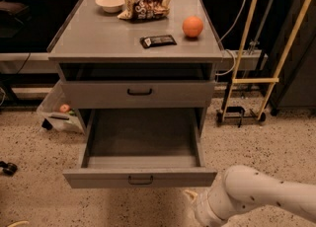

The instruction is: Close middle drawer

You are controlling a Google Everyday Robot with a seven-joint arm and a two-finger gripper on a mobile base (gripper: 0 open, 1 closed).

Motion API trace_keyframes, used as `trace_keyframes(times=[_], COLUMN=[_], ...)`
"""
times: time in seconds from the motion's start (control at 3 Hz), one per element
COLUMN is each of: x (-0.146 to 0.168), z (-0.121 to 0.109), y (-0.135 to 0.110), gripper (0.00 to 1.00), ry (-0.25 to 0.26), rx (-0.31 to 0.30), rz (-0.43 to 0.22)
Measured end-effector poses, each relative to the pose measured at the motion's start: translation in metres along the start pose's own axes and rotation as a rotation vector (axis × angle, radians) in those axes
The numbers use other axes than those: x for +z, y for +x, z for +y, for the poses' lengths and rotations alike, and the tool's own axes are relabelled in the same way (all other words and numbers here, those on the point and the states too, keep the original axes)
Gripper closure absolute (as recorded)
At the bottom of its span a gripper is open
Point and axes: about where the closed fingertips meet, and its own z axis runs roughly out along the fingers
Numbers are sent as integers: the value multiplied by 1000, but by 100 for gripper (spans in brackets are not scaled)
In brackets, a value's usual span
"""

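Camera view: middle drawer (pixel 142 144) sits fully pulled out, nothing closed yet. Gripper (pixel 196 205) is low beside its front's right corner, grip state can't tell. Whole push remains.

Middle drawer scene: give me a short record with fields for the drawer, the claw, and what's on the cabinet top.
middle drawer: pulled far out, nothing visible in its inner box, handle at centre of front
drawer above: front shut
claw: at the bottom edge, just below the right part of the open drawer's front, mostly cut off
arm: comes in from the lower right
cabinet top: bowl, snack bag, orange, dark wrapped bar
task status: not yet closed
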Motion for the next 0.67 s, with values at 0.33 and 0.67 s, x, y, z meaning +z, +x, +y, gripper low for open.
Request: trace_keyframes(times=[0.33, 0.67], x=[73, 136], z=[-12, -27], y=[27, 33], gripper=[0, 0], ry=[-7, -21], rx=[60, 105], rz=[-35, -67])
